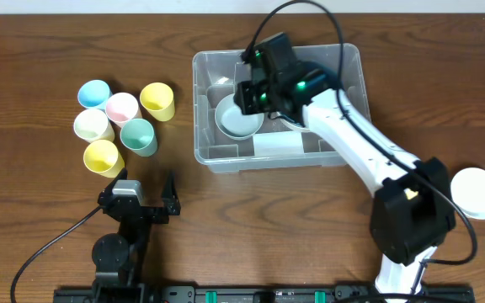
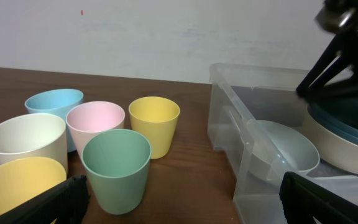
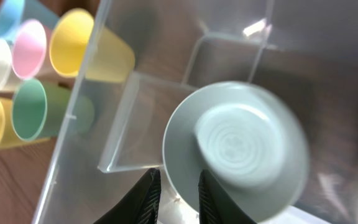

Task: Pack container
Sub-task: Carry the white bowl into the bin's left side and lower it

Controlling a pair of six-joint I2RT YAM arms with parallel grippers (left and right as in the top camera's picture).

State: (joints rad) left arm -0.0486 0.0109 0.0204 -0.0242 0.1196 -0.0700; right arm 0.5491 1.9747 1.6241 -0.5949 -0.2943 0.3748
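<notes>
Hovering by the tabletop's near edge, left of centre, the left gripper [image 1: 147,178] has its fingers spread wide and holds nothing. A white bowl [image 1: 477,192] sits at the right edge. Six cups [image 1: 122,122] cluster toward the far left corner, touching one another: two yellow, one green, one white, one pink and one blue. The container [image 1: 198,126] stands at the middle of the far edge with a grey bowl [image 1: 239,118] in its left half. The right gripper [image 3: 178,193] reaches inside, its fingers slightly apart above that bowl.
</notes>
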